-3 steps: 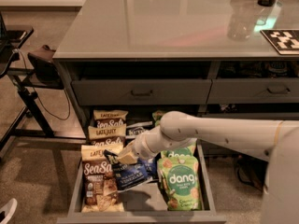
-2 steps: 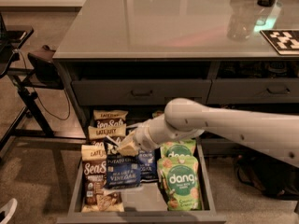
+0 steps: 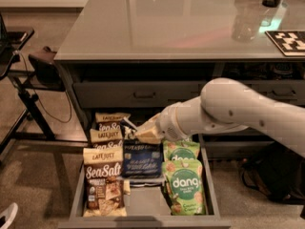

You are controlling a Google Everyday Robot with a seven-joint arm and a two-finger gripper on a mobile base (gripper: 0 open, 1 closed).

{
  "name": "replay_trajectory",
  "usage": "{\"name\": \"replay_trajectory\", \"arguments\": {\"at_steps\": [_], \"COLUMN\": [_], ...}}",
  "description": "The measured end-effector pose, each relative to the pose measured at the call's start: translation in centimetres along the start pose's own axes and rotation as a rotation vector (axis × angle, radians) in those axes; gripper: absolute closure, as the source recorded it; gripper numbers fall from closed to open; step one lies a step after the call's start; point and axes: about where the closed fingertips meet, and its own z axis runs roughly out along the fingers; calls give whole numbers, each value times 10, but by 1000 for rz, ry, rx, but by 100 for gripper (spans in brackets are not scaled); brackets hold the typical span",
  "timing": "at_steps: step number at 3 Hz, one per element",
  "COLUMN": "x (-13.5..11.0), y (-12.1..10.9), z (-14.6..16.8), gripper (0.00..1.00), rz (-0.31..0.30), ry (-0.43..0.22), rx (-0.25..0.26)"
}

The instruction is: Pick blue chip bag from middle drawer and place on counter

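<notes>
The blue chip bag (image 3: pixel 141 159) hangs upright in the middle row of the open middle drawer (image 3: pixel 75 202), between the tan and green bags. My gripper (image 3: pixel 138 131) is right above the bag's top edge and is shut on it. The white arm reaches in from the right over the drawer. The bag's lower edge is well above the drawer floor. The counter (image 3: pixel 157 23) lies above and behind, glossy and pale grey.
Three tan SeaSalt bags (image 3: pixel 102 182) fill the left row and two green dang bags (image 3: pixel 183 185) the right row. A closed drawer front with a handle (image 3: pixel 143 94) sits above. A glass (image 3: pixel 248 18) and a marker tile (image 3: pixel 288 42) stand on the counter's right. A black stand (image 3: pixel 28 80) is at left.
The blue bag lay tilted in the drawer; it now stands upright under my gripper, raised and shifted to the right. My arm has drawn back to the right and upward.
</notes>
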Motion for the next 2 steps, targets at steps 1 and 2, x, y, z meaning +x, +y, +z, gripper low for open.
{"name": "replay_trajectory", "arguments": {"at_steps": [1,2], "x": [-22,-28], "y": [12,15], "z": [-65,-74], "gripper": [100,100], "rz": [-14,-28], "ry": [-24,-24], "rx": [104,124]}}
